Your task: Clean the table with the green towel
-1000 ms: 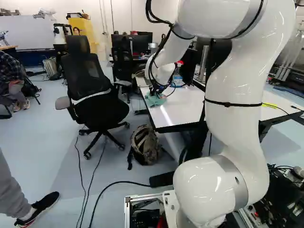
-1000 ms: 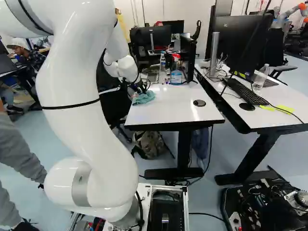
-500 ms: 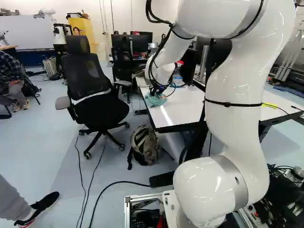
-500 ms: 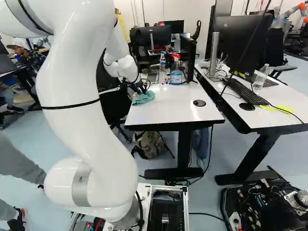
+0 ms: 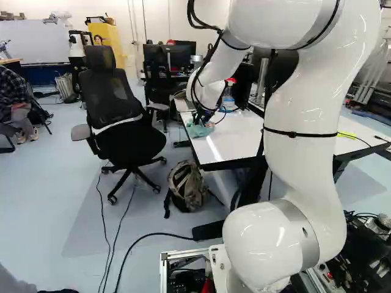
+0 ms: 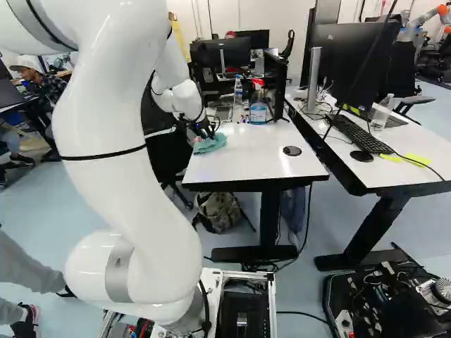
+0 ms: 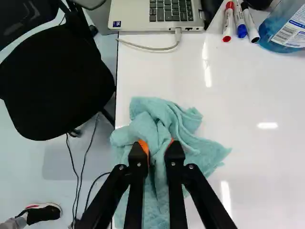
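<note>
The fingers (image 7: pixel 156 149) are clenched on the towel (image 7: pixel 188 143), its soft, rumpled green cloth bunched between them and spreading in folds ahead and to both sides, over the smooth, glossy white surface (image 7: pixel 257 162).

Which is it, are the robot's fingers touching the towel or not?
Touching. The wrist view shows the green towel pinched between the two black fingers, its folds against their orange pads.

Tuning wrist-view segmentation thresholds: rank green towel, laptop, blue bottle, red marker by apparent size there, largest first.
1. Green towel
2. Laptop, visible part only
3. Blue bottle, visible part only
4. Red marker
</note>
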Robot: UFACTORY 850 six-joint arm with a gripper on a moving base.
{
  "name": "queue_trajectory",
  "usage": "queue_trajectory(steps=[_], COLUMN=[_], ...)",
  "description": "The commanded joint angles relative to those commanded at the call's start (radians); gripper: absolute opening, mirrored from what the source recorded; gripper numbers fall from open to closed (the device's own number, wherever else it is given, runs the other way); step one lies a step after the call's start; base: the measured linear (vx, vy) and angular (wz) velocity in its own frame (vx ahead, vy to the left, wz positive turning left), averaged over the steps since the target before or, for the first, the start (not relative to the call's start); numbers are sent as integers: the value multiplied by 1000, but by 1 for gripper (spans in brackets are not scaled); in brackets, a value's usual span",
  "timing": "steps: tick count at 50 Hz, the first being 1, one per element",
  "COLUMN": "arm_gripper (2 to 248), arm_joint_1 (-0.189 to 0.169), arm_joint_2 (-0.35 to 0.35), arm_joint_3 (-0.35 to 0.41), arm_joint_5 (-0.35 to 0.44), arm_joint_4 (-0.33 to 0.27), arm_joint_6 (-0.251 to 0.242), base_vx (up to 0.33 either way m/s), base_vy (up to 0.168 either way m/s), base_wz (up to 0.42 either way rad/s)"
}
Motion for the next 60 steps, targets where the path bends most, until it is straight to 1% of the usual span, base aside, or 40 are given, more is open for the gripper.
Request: queue_trajectory(steps=[8, 21, 28, 48, 53, 60], arm_gripper=[51, 51, 51, 51, 51, 51], arm_joint_1=[2, -2, -19, -78, -91, -101], arm_joint_2=[-11, -57, -65, -62, -55, -32], arm_joint_3=[-13, -72, -82, -78, -69, -40], arm_joint_5=[0, 0, 0, 0, 0, 0], arm_joint_4=[0, 0, 0, 0, 0, 0], arm_joint_6=[0, 0, 0, 0, 0, 0], base_vx=[0, 0, 0, 0, 1, 0], base_vy=[0, 0, 7, 4, 1, 0], base_wz=[0, 0, 33, 19, 6, 0])
